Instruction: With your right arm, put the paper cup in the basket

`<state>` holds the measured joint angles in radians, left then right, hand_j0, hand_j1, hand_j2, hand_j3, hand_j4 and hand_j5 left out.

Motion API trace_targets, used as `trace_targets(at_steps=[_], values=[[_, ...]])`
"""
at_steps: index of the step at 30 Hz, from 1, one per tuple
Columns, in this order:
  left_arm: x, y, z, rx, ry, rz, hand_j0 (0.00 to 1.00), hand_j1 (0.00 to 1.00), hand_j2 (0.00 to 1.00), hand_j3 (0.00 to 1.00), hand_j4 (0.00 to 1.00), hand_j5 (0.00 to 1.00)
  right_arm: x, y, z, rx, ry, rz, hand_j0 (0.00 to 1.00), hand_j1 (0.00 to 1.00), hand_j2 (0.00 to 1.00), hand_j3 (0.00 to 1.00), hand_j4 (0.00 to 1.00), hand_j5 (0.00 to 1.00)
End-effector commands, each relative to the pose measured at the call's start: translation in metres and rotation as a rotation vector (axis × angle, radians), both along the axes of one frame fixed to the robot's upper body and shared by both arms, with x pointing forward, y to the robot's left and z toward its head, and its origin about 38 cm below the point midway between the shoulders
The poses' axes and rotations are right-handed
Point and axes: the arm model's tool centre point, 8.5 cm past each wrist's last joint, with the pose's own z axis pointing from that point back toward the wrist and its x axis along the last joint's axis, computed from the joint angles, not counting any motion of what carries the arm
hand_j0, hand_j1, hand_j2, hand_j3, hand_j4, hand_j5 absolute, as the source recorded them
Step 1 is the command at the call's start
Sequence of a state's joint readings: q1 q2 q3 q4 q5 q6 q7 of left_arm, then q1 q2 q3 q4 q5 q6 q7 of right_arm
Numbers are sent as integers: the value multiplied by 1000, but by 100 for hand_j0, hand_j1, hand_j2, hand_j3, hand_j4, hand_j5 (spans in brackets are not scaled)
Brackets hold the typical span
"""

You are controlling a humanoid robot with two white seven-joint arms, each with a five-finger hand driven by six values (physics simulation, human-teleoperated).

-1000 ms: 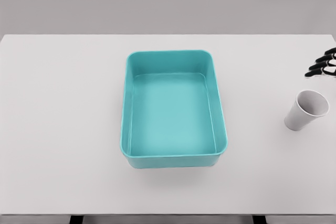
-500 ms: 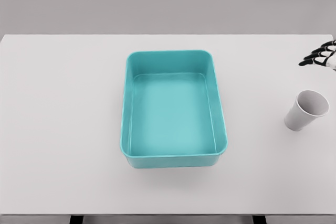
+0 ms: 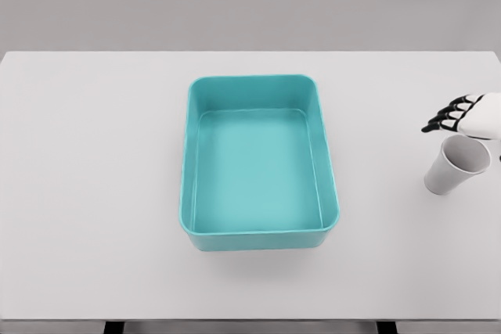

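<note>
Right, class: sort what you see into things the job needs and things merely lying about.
Needed for the job:
- paper cup, upright on the table
- teal basket, nothing in it
- right hand, fingers spread just above the cup

Lying about:
- nothing; only the white table holding it all

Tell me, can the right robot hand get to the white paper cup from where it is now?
Probably yes. The right robot hand hovers with spread fingers just above the rim of the white paper cup, and nothing stands between them.

Bright, even, diffuse light; sharp render, no glare or blur; faint soft shadow under basket (image 3: 261,163).
</note>
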<state>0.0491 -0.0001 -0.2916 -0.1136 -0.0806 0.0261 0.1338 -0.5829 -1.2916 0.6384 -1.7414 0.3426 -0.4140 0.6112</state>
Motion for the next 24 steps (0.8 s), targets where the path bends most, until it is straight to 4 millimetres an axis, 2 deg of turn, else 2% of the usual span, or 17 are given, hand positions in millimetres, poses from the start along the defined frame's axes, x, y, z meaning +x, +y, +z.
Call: trace_targets(at_steps=[1, 12, 24], values=[[0, 0, 0, 0, 0, -1, 100, 100, 100, 100, 100, 100, 0, 2, -4, 6, 9, 2, 100, 100, 100, 100, 100, 100], [0, 0, 0, 1, 0, -1, 100, 100, 100, 100, 100, 100, -4, 6, -13, -9, 31, 21, 100, 100, 100, 100, 100, 100], [0, 0, 0, 0, 0, -1, 100, 100, 100, 100, 100, 100, -7, 5, -14, -16, 40, 43, 100, 100, 100, 100, 100, 100]])
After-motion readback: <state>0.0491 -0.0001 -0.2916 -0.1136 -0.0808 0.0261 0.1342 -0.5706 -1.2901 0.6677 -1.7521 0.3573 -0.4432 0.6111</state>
